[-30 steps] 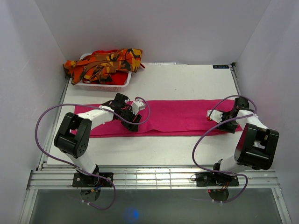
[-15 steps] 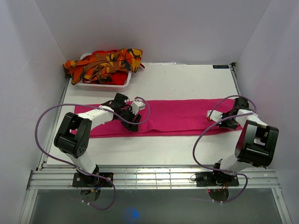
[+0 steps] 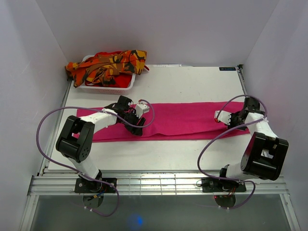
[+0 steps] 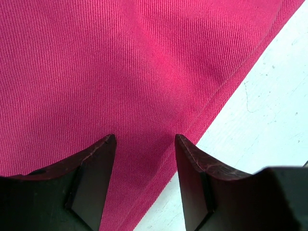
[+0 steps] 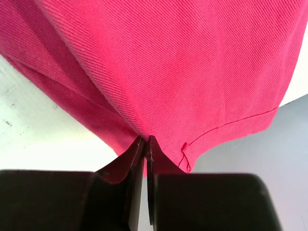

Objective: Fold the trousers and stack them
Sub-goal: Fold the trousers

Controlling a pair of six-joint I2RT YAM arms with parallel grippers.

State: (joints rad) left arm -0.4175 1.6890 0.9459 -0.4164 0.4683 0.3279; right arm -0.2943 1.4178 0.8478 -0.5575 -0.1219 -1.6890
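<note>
The pink trousers lie flat in a long strip across the table. My left gripper hovers open over their near edge left of centre. In the left wrist view its fingers straddle pink cloth right where the hem meets the white table. My right gripper is at the strip's right end. The right wrist view shows it shut on a pinch of pink cloth, which drapes up off the table. The orange camouflage trousers are heaped in the basket at the back left.
The white slotted basket stands at the table's back left corner. White walls close in the table on the left, back and right. Purple cables loop beside both arms. The table's right edge runs close to my right arm.
My right gripper went from open to shut on the right end of the pink trousers and drew that corner up and slightly inward. The left arm has not moved.
</note>
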